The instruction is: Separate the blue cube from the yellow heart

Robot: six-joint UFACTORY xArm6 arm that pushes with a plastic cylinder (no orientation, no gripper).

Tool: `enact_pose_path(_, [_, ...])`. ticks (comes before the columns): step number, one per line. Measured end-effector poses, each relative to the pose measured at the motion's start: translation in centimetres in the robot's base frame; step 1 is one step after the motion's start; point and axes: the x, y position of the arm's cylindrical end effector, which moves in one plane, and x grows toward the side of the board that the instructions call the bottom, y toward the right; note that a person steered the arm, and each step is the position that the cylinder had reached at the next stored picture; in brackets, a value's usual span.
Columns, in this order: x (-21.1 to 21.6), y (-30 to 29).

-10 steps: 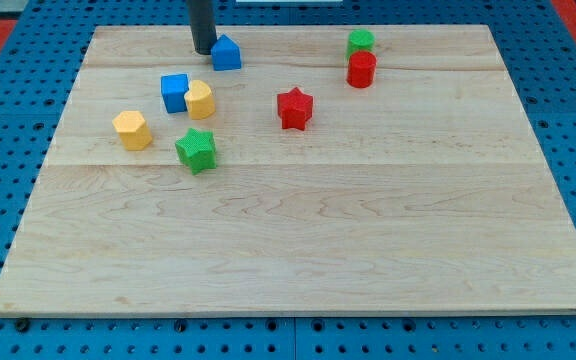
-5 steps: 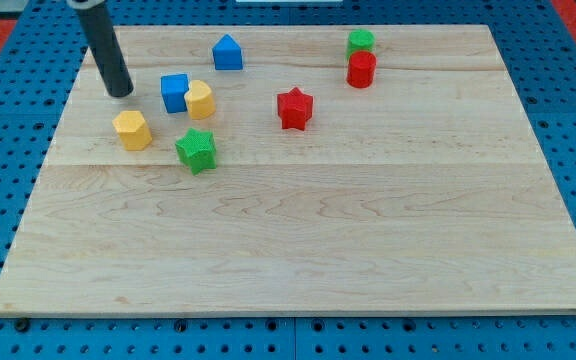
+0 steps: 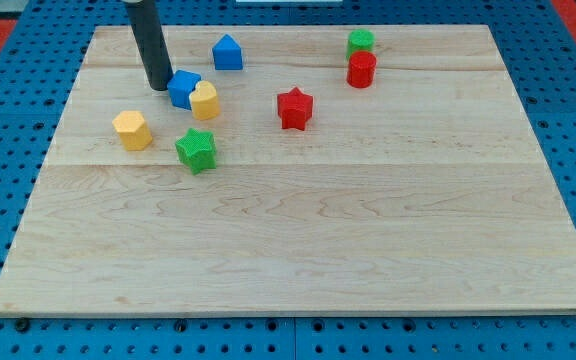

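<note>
The blue cube (image 3: 183, 88) sits in the upper left part of the wooden board (image 3: 298, 240), turned a little askew. The yellow heart (image 3: 205, 101) touches its right side. My tip (image 3: 158, 84) is at the cube's left edge, touching or nearly touching it. The rod rises from there out of the view's top.
A blue house-shaped block (image 3: 227, 52) lies above and right of the cube. A yellow hexagon (image 3: 132, 130) and a green star (image 3: 196, 150) lie below it. A red star (image 3: 294, 108), a red cylinder (image 3: 361, 69) and a green block (image 3: 360, 41) lie further right.
My tip went from beside the blue house block down-left to the board's left, then back right against the blue cube. The cube and heart have shifted slightly right and the cube has turned.
</note>
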Motion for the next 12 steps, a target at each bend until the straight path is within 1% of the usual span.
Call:
enact_pose_path(1, [0.5, -1.3])
enact_pose_path(2, [3.6, -2.5])
enact_pose_path(3, [3.6, -2.5])
enact_pose_path(5, [3.5, 3.4])
enact_pose_path(7, [3.4, 3.1])
enact_pose_path(9, [2.3, 2.5])
enact_pose_path(11, [2.3, 0.2])
enact_pose_path(12, [2.0, 0.2])
